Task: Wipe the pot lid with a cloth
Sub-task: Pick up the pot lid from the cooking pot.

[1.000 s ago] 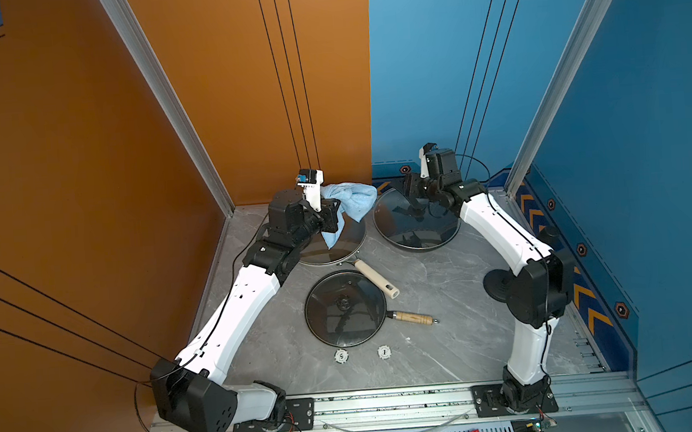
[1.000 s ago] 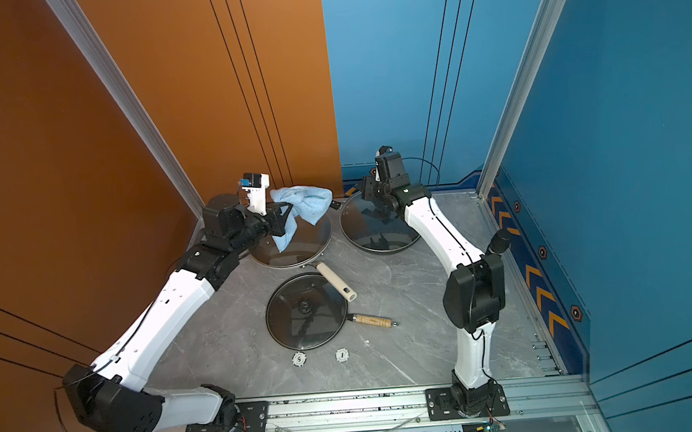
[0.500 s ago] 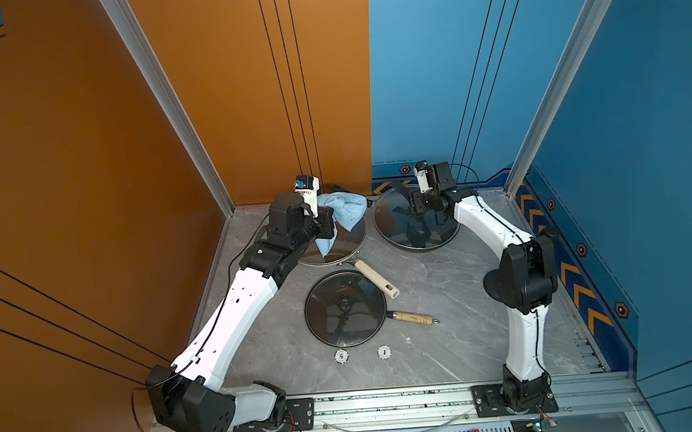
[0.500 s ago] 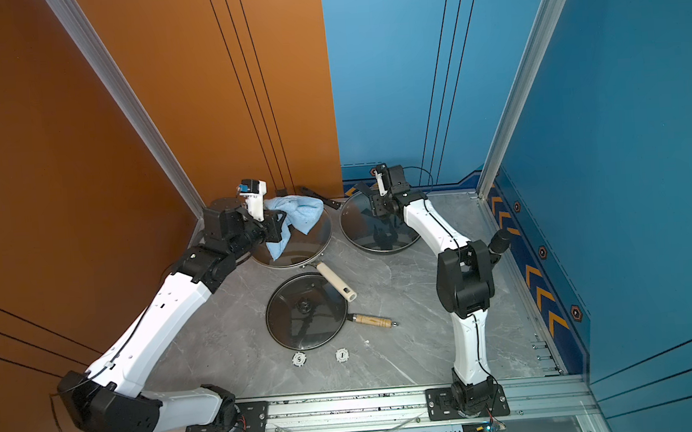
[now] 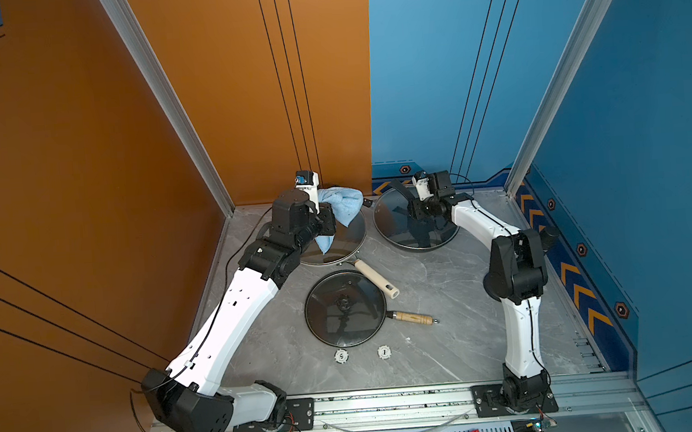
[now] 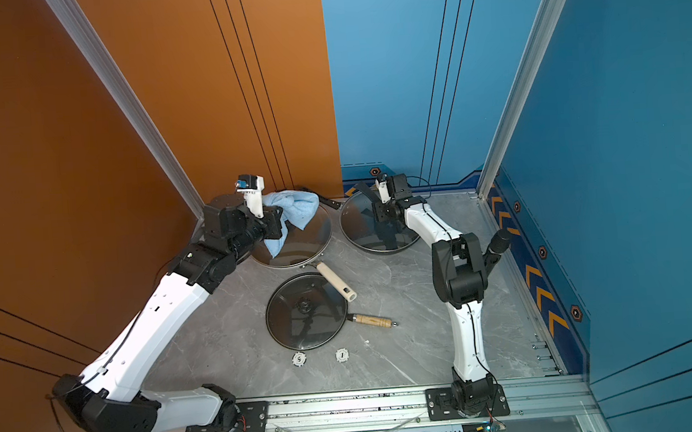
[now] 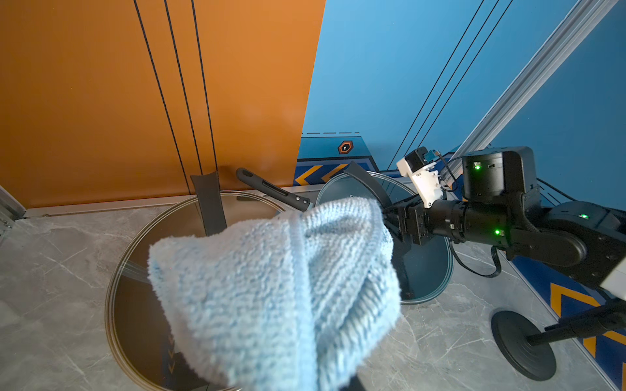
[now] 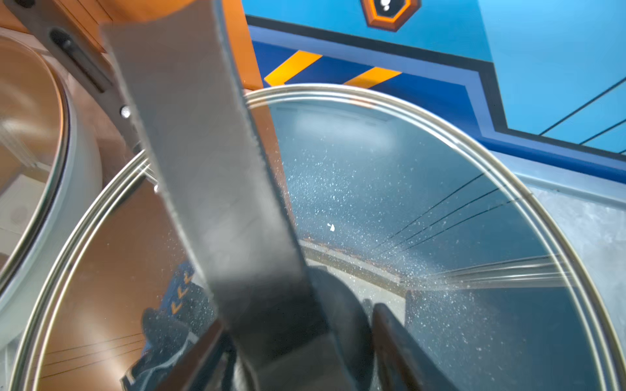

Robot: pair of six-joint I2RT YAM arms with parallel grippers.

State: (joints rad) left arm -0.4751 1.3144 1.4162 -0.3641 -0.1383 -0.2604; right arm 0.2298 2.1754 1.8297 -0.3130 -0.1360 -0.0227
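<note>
Cloth point(image 5: 345, 206) — pinched tight in left pincer point(image 5: 333, 221), aloft for wiping. Right pincer point(image 5: 413, 215) astride handle point(image 8: 203, 169) of lid point(image 8: 406, 203), likely steadying — clamp unclear.

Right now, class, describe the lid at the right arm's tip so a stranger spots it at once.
Find the blue back wall; the glass lid sits in front of it, beside another lid with a cloth held over it. Unlike its neighbour, its glass is dusted with white specks.

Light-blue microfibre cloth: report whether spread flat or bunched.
Bunched: the light-blue microfibre cloth hangs in thick folds over the round glass lid.
</note>
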